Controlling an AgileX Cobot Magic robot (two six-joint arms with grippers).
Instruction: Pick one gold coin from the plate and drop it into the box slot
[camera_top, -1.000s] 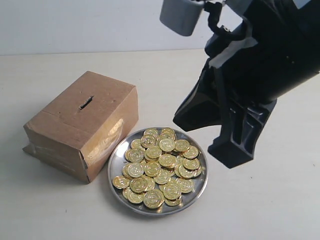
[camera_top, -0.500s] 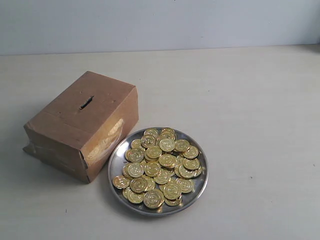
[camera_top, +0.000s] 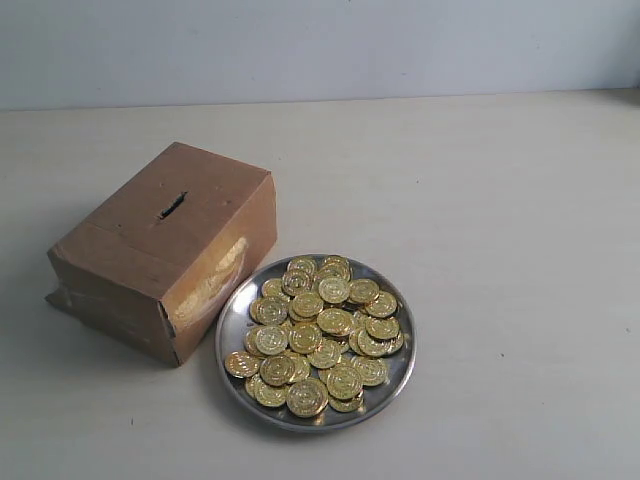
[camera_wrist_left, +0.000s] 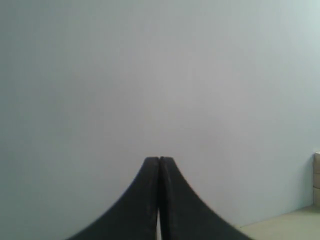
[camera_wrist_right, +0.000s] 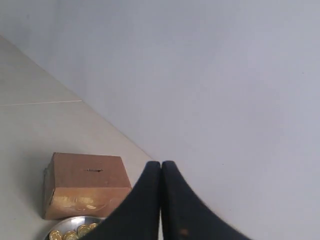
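Observation:
A round silver plate (camera_top: 232, 330) heaped with several gold coins (camera_top: 320, 335) sits near the table's front. Touching its left side stands the brown cardboard box (camera_top: 150, 262), with the dark slot (camera_top: 172, 206) in its top face. No arm shows in the exterior view. In the right wrist view my right gripper (camera_wrist_right: 160, 163) is shut with nothing between its fingers, high above and away from the box (camera_wrist_right: 85, 185), the slot (camera_wrist_right: 94, 170) and the plate's rim (camera_wrist_right: 65, 221). My left gripper (camera_wrist_left: 159, 159) is shut, empty, and faces a bare wall.
The pale table (camera_top: 500, 250) stretches bare to the right of the plate and behind the box. A light wall (camera_top: 320, 45) bounds its far edge. A stack of pale blocks (camera_wrist_left: 316, 177) shows at the edge of the left wrist view.
Two seconds ago the right arm hung over the plate's right side in the exterior view; it has since left that view. Box, plate and coins have not moved.

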